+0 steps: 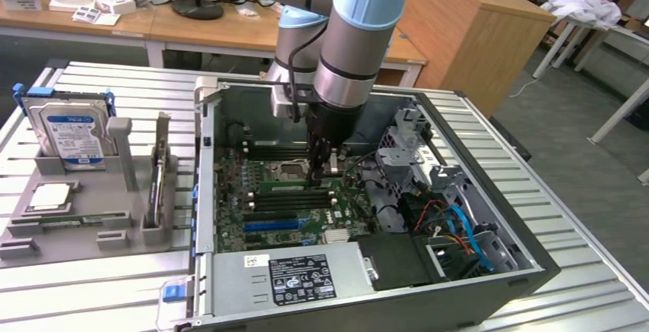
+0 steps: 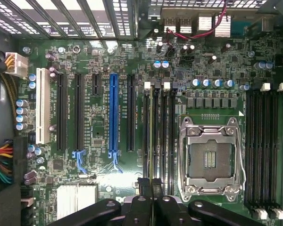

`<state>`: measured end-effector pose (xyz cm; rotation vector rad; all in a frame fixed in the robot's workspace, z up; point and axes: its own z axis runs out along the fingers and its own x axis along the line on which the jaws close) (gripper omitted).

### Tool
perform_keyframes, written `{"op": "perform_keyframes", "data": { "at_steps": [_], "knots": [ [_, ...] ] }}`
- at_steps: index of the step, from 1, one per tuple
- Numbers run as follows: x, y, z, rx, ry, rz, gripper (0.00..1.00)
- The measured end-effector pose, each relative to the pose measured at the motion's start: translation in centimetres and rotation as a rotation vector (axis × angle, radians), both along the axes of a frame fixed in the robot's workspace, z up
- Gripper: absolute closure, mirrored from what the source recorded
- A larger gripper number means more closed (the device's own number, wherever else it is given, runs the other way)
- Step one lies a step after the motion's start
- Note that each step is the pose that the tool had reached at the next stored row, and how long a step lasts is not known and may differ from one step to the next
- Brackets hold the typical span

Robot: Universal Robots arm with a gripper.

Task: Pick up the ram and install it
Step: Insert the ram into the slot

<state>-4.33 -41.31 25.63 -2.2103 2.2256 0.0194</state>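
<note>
The picture's edge cuts off the tool (image 2: pixel 151 181).

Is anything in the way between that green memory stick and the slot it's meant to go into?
Nothing visible does. The ram looks already lined up within the row of black slots beside the processor socket, with the shut gripper at its end and no cable across it.

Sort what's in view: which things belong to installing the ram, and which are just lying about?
Belonging to the job: the ram, standing green among the memory slots; the shut claw right above them; the motherboard.
Lying about: the hard drive and the processor chip, both on the grey tray.
</note>
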Motion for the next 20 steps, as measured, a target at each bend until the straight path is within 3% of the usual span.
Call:
{"op": "perform_keyframes", "data": {
  "at_steps": [20],
  "knots": [
    [0.0, -0.15, -0.48, 0.0002, -0.0001, 0.0, 0.88]
  ]
}}
